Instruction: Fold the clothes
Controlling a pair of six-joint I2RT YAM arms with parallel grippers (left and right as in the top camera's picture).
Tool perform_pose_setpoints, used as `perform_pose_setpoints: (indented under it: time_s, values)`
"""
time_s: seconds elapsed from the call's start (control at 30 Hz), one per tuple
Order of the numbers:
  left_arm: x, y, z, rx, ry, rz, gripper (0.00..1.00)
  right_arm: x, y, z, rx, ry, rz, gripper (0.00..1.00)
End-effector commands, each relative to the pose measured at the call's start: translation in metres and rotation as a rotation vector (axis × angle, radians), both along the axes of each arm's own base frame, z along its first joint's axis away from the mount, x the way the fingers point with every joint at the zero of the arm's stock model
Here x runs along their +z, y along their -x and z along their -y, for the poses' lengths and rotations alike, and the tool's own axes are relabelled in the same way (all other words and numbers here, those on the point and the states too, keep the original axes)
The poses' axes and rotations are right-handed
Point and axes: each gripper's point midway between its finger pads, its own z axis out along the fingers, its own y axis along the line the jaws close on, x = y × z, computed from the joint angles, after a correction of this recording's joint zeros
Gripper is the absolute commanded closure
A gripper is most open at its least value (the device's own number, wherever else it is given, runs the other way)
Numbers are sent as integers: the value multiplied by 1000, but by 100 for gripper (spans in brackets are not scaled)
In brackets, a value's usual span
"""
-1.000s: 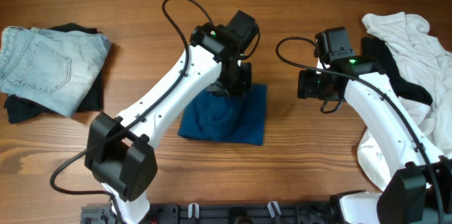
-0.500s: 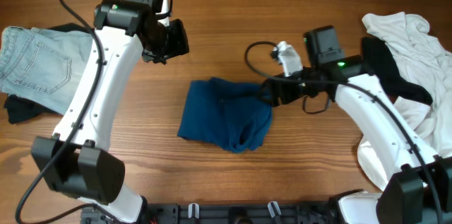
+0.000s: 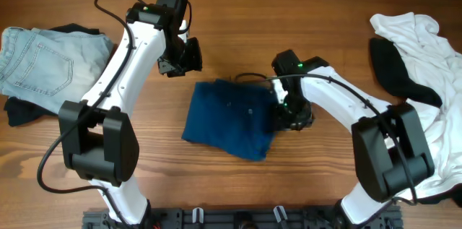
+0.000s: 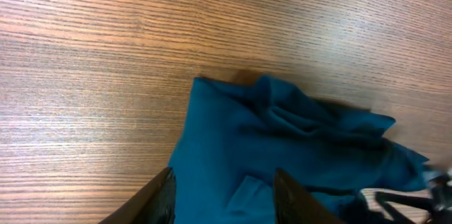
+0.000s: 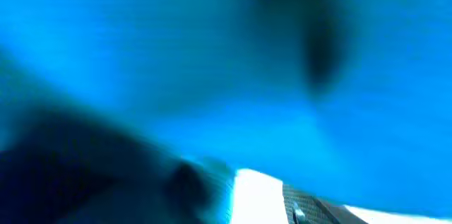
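Observation:
The deep-blue shirt (image 3: 229, 117) lies folded into a rough rectangle at the table's middle. It also shows in the left wrist view (image 4: 282, 146), rumpled along its far edge. My left gripper (image 3: 189, 57) hovers above the shirt's upper-left corner; its fingers (image 4: 226, 206) are open and empty over the cloth. My right gripper (image 3: 287, 113) is down at the shirt's right edge. The right wrist view is filled by blurred blue cloth (image 5: 282, 54), so its jaws are not readable.
Pale-blue jeans (image 3: 43, 66) lie on a black garment (image 3: 20, 112) at the far left. A heap of white cloth (image 3: 426, 41) with a black garment (image 3: 393, 70) on it fills the right side. Bare wood (image 4: 141, 40) surrounds the shirt.
The left arm swung left off the shirt, then came a little right toward its upper-left corner. The right gripper reached in, pulled the shirt's right edge, and now sits low at that edge.

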Motion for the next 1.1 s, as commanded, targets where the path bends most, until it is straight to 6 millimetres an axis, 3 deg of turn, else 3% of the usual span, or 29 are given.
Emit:
perform_pose_setpoints:
  time_s: [0.0, 0.07, 0.13, 0.23, 0.27, 0.37, 0.4, 0.53, 0.6, 0.67, 0.73, 0.8, 0.87, 0.97, 1.07]
  values:
    - [-3, -6, 8, -28, 18, 24, 55, 27, -34, 30, -168, 133, 202, 41]
    - [-2, -11, 14, -39, 26, 54, 55, 61, -47, 26, -170, 68, 332, 38]
    - [-1, -17, 24, -61, 36, 92, 54, 76, -44, 24, -188, 33, 363, 37]
    - [-2, -28, 44, -141, 50, 163, 51, 103, -31, -38, -60, -348, 319, 37]
    - [-8, -29, 48, -149, 49, 157, 51, 104, -26, -51, -29, -415, 291, 36]
    - [-38, -24, 51, -159, 35, 78, 51, 92, 0, -69, 49, -460, 196, 34]
    - [-52, -17, 50, -163, 21, 27, 51, 79, 14, -73, 72, -443, 145, 32]
    - [-79, 13, 38, -185, -27, -135, 54, 32, 52, -72, 109, -394, 24, 31]
    - [-96, 26, 28, -184, -71, -182, 55, 12, 54, -66, 65, -353, 11, 31]
    - [-109, 48, 15, -182, -112, -255, 63, -6, 32, -40, -74, -153, 95, 31]
    - [-116, 78, 3, -169, -139, -364, 68, -11, -7, -15, -172, -6, 270, 28]
    - [-114, 103, -4, -146, -159, -467, 75, -7, -43, -5, -217, -4, 401, 30]
    - [-105, 128, 4, -106, -100, -584, 76, 5, -87, 5, -210, -48, 554, 31]
    - [-94, 132, 13, -99, -50, -597, 77, 16, -111, 22, -193, -48, 626, 26]
    - [-69, 124, 14, -105, -26, -503, 78, 31, -114, 40, -201, -14, 608, 24]
